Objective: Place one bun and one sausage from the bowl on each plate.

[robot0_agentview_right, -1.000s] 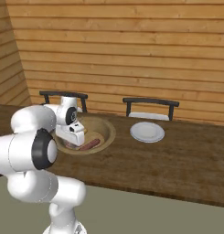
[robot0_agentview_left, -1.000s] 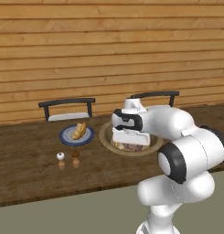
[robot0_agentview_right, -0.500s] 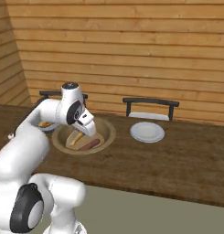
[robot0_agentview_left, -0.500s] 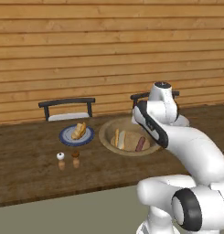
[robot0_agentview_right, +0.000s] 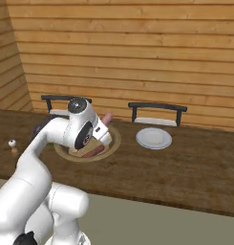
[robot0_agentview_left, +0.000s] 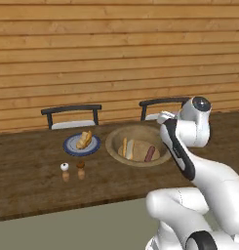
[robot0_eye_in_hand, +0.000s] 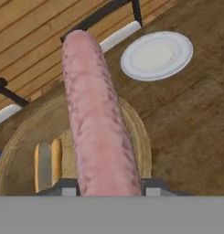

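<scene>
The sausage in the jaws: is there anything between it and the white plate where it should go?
Nothing visible. The sausage is held above the bowl, and only bare table lies between the bowl and the white plate, which has nothing on it.

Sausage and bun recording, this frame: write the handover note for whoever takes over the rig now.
Gripper: shut on a sausage, lifted above the bowl.
Bowl: on the table between the two plates; one sausage and one bun left in it.
Blue plate, left of the bowl: has a bun on it; whether a sausage lies there too is unclear.
White plate, right of the bowl: bare.
Left: set the held sausage on the white plate, then add a bun; check the blue plate.
</scene>
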